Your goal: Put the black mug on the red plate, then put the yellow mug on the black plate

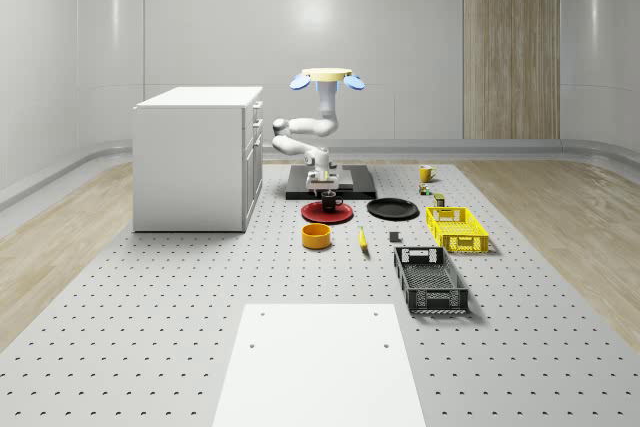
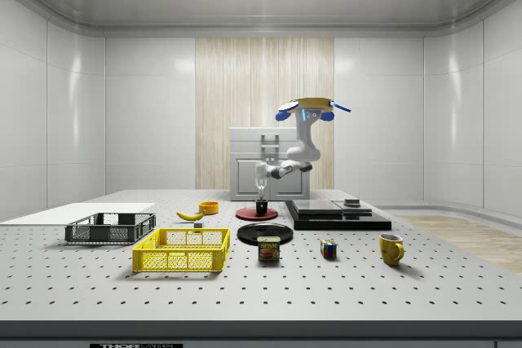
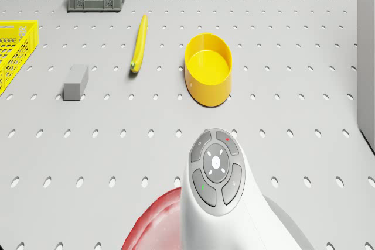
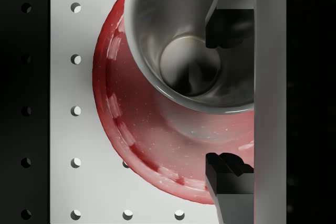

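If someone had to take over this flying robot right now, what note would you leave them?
Drone hovers behind the red plate, arm reaching down over it.
Gripper: fingers open, one inside the black mug, one outside its wall.
Black mug is on the red plate, so step one looks done or nearly so.
Yellow mug stands on the table, away from the black plate.
Left: back the gripper off, fetch the yellow mug, set it on the black plate.

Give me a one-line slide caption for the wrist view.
Hand straddling the black mug rim over the red plate.
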